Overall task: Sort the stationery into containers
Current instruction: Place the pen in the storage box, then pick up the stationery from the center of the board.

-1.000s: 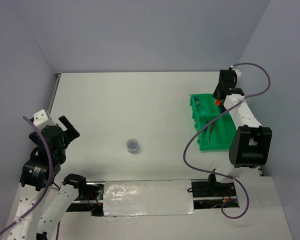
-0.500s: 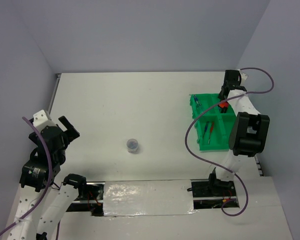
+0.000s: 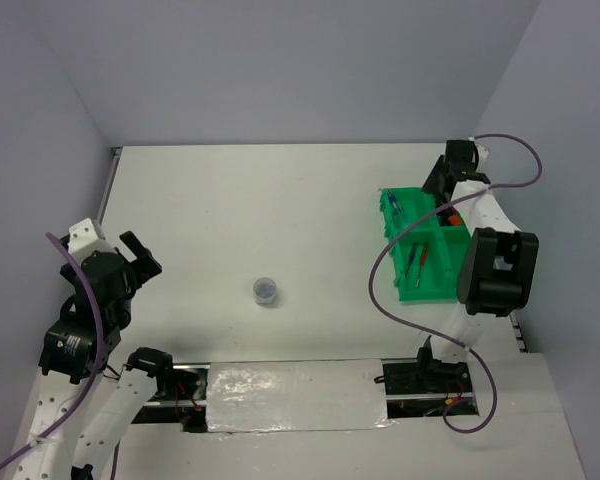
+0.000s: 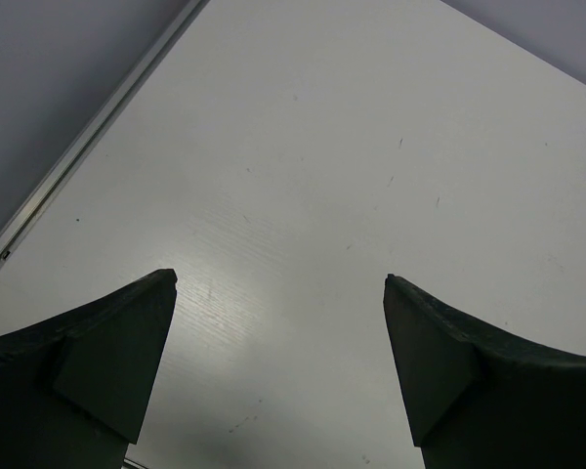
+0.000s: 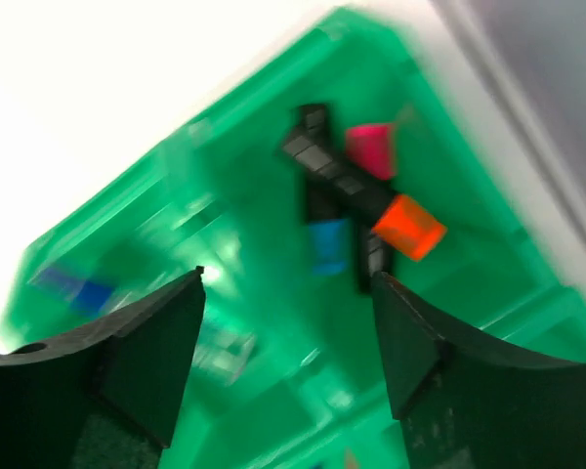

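The green tray [image 3: 404, 292] sits at the table's right. My right gripper [image 3: 439, 189] hovers over its far end, open and empty. In the right wrist view my right gripper [image 5: 286, 276] is above the tray floor [image 5: 264, 332]. Three black highlighters lie together in one compartment, with a pink cap [image 5: 370, 149], an orange cap [image 5: 408, 226] and a blue cap [image 5: 329, 246]. A blurred blue-capped pen [image 5: 75, 289] lies in the neighbouring compartment. Thin pens [image 3: 412, 262] lie in a near compartment. The round clear jar [image 3: 265, 290] stands mid-table. My left gripper [image 3: 136, 257] is open and empty over bare table [image 4: 279, 277].
Grey walls close the table at the back and both sides. A metal rail [image 4: 88, 137] runs along the left edge. A purple cable [image 3: 385, 270] from the right arm hangs over the tray's left side. A taped strip [image 3: 295, 395] lies between the arm bases.
My right gripper dipped into the tray's far right compartment with the orange-capped highlighter and let it go. The left arm has not moved.
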Robot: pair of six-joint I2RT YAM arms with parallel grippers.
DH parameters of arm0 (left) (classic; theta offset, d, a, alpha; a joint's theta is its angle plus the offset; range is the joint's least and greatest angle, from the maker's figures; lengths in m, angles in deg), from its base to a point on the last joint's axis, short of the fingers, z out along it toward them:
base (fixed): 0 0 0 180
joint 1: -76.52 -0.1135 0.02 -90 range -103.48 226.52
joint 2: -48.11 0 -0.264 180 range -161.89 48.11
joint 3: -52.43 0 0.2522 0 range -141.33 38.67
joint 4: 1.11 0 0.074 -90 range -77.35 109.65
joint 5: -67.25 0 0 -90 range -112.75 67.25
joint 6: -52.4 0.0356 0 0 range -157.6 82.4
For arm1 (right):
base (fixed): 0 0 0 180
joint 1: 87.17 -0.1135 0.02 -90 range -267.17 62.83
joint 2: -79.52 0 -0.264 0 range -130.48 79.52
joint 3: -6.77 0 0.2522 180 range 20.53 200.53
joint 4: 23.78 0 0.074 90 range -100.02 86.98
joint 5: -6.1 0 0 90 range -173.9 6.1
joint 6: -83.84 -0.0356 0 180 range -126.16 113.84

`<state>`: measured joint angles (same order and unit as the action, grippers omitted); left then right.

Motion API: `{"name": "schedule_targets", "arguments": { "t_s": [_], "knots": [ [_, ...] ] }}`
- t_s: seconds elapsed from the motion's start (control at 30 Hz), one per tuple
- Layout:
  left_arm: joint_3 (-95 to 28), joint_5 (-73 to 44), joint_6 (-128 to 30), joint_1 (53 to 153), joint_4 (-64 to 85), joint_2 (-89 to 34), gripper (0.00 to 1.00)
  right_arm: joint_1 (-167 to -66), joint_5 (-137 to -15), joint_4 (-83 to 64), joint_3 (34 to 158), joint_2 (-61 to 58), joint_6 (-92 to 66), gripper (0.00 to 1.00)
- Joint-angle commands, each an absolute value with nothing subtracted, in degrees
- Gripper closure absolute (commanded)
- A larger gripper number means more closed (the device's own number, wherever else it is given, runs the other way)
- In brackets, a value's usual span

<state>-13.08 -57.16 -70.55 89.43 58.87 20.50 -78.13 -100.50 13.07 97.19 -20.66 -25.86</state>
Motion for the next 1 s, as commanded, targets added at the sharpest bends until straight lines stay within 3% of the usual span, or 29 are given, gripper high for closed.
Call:
{"name": "schedule_targets", "arguments": {
  "t_s": [0.0, 0.1, 0.17, 0.3, 0.47, 0.67, 0.97],
  "knots": [
    [-13.01, -57.03, -69.16, 89.71, 56.51, 20.34, 0.01, -85.72, -93.76, 8.98, 95.69, -11.64, -22.87, 0.23],
    [-13.10, -57.46, -69.33, 89.71, 56.69, 19.99, 0.01, -98.44, -86.82, 6.96, 91.91, -5.66, -17.77, 0.16],
    [-13.10, -57.55, -69.42, 89.71, 56.77, 19.90, 0.01, -105.41, -85.13, 5.63, 88.67, -1.81, -16.10, 0.00],
    [-13.10, -57.47, -69.42, 89.71, 56.69, 19.64, 0.01, -123.15, -89.17, 2.65, 83.73, 1.56, -18.54, 0.00],
    [-13.10, -57.73, -69.42, 89.62, 56.86, 19.20, 0.01, -138.21, -97.84, 2.01, 83.45, -3.60, -23.90, 0.00],
    [-13.28, -57.91, -69.60, 89.71, 57.04, 17.70, 0.01, -149.46, -103.58, 2.89, 87.58, -15.21, -26.11, 0.00],
    [-13.01, -57.12, -69.07, 89.62, 56.60, 17.35, 0.01, -153.17, -107.72, 5.36, 93.13, -24.54, -25.84, 0.00]
  ]
}}
